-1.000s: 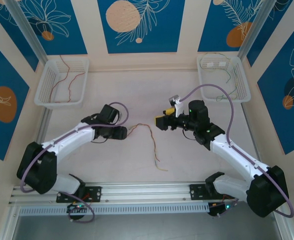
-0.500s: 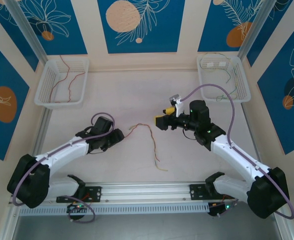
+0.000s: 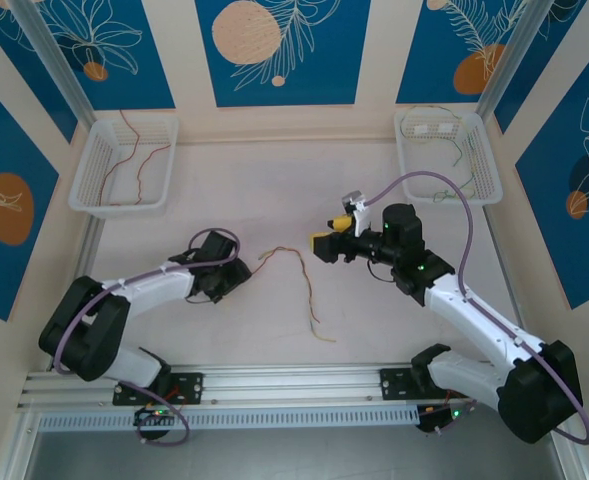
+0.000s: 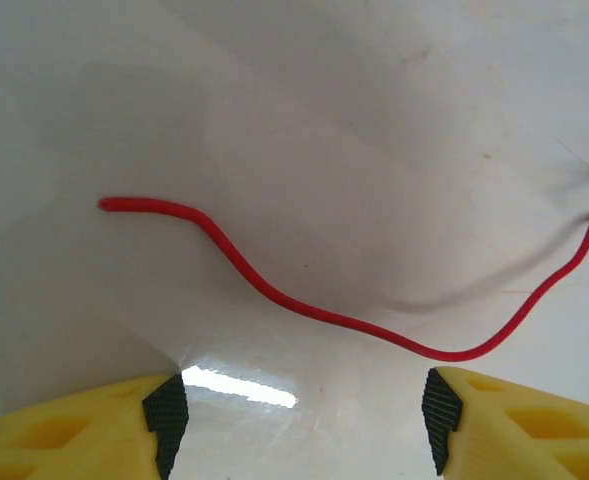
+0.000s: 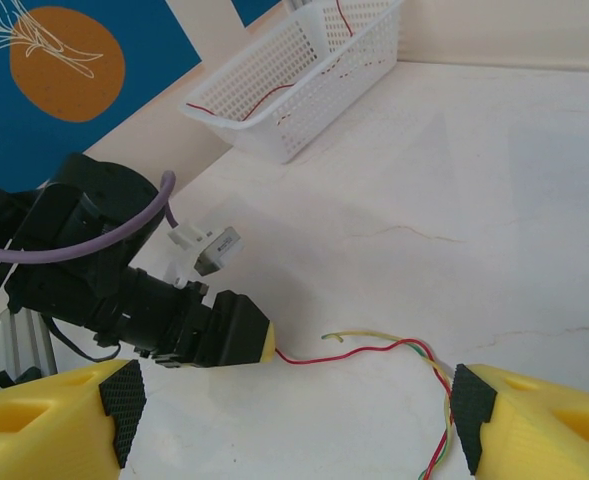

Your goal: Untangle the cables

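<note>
Left gripper [image 4: 302,425]: jaws apart, nothing between the yellow fingers [image 4: 84,425]. It is empty. A red wire [image 4: 314,313] lies on the table just ahead of the fingertips, free end to the left, with its other end running off the frame's right edge towards a green strand.

Right gripper [image 5: 294,410]: jaws wide apart and also empty, facing the left gripper [image 5: 242,340] across the bundle.

Step in hand, as I judge it: you take the red wire's free end with the left gripper.
- Come forward so the wire sits between the pads, low to the table. It is too thin to catch from above.
- Close near the free end, not mid-span.
- Pull outward slowly, and hold the bundle back with the right gripper [image 3: 321,243] if it drags.

The cables [image 3: 308,290] lie in the middle of the table [image 3: 274,190], between the two grippers, in an arch with a long tail towards the near edge. From the right wrist, red, pale yellow and green strands [image 5: 394,347] run together and cross near the right fingertip. I cannot tell how tightly they are twisted.

The left basket [image 3: 84,175] holds red wires. The right basket [image 3: 489,170] holds pale ones.
</note>
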Robot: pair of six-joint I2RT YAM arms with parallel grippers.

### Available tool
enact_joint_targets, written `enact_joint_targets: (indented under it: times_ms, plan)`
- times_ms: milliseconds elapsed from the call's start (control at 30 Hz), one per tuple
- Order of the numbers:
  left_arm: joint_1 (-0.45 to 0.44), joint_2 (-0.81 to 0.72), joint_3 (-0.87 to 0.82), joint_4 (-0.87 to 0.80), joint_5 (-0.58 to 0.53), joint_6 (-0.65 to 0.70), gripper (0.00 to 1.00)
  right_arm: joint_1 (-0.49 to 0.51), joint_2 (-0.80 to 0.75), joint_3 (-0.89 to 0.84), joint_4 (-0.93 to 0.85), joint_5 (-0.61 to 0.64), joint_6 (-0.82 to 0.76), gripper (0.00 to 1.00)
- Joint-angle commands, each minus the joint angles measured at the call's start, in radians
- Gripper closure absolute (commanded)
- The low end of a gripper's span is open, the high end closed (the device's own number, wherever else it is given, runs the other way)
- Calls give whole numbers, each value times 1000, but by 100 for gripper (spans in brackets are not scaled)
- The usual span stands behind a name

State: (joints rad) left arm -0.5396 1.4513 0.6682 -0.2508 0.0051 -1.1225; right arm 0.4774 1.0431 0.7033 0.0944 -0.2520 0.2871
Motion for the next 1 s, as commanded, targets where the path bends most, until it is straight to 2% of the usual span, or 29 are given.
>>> enact_joint_targets:
  times_ms: [0,167,300,333,367,400,500,600,667,833,967]
  plan:
    - [-6,79,14,113,-2,-15,43,-2,-34,-14,21,-6,9,17]
    - [-3,103,70,50,-91,73,77,-1,-73,-33,22,7,0,14]
    - [0,125,106,27,-108,113,79,0,-87,-47,26,5,4,14]
    - [0,122,106,35,-108,113,79,0,-87,-48,26,4,7,13]
    - [1,116,102,48,-106,115,73,0,-89,-50,26,5,6,14]
    - [0,107,101,49,-111,107,60,0,-91,-51,25,6,9,14]
    - [1,78,93,55,-118,52,63,0,-94,-55,27,11,9,13]
    - [2,47,81,75,-140,-17,54,2,-87,-53,27,10,8,13]
    - [2,36,75,82,-167,-59,44,2,-87,-54,36,2,10,13]
    - [2,78,124,39,-194,-131,43,4,-90,-57,47,8,12,13]
    - [0,148,200,-25,-180,-120,43,5,-106,-62,45,16,9,12]
